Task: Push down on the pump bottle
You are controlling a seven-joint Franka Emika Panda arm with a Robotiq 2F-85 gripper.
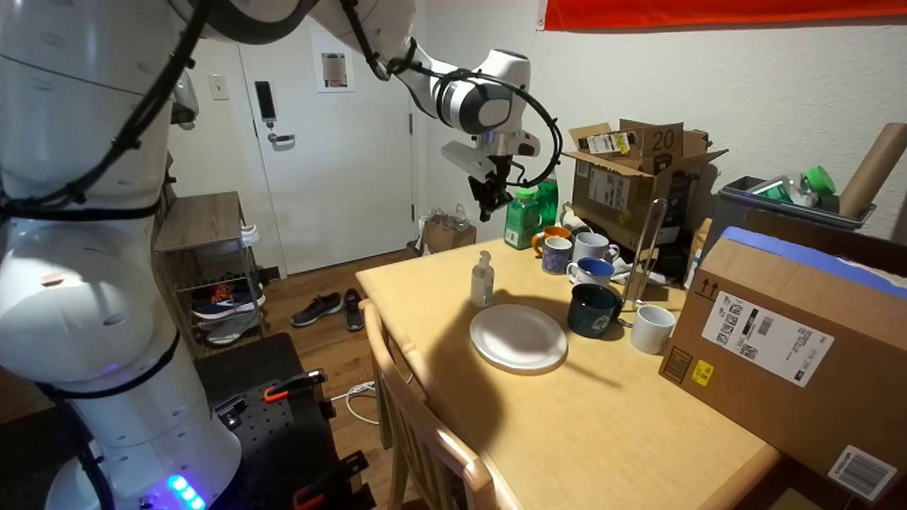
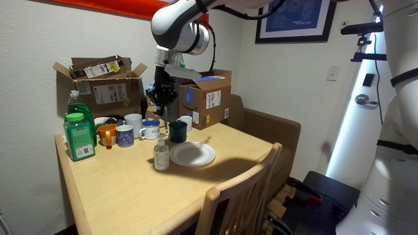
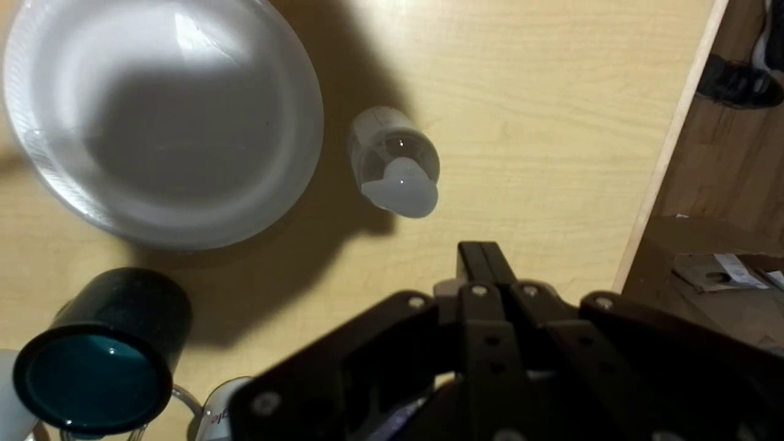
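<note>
The pump bottle (image 1: 482, 285) is small, whitish and clear, with a white pump top. It stands upright on the table beside a white plate (image 1: 519, 337). In an exterior view the bottle (image 2: 161, 157) stands left of the plate (image 2: 192, 153). In the wrist view the bottle (image 3: 392, 153) is seen from above, its spout pointing toward the plate (image 3: 184, 128). My gripper (image 1: 486, 214) is shut, with nothing between its fingers. It hangs well above the table, higher than the bottle and apart from it. In the wrist view the fingertips (image 3: 480, 245) lie below and right of the pump head.
A dark green mug (image 1: 592, 312) stands near the plate, with several other mugs (image 2: 125, 135) behind. Green bottles (image 2: 79, 137) stand at the table's corner. Cardboard boxes (image 1: 765, 354) sit along the wall side. A wooden chair (image 2: 241, 182) is at the table's near edge.
</note>
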